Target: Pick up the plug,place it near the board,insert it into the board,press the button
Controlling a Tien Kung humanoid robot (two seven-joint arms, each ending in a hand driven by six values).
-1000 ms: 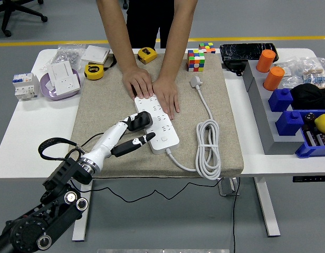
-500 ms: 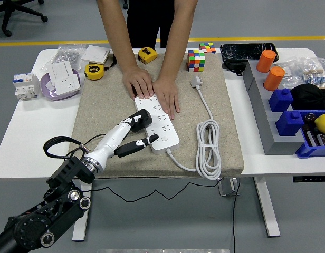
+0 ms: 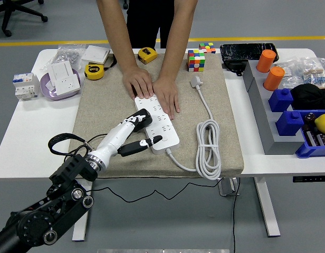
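White table (image 3: 25, 142) under beige mat (image 3: 104, 105)

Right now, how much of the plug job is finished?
Done: the black plug is picked up and brought to the white power strip. In hand: the left hand rests on it over the sockets; whether it is seated is unclear. A person's hands steady the strip. Left: pressing the button.

Left arm (image 3: 73, 174) reached in from near left, left hand (image 3: 132, 132) open, fingers over plug (image 3: 141, 119), thumb extended right. Person's hands (image 3: 152, 87) lay flat, palms down, far centre.
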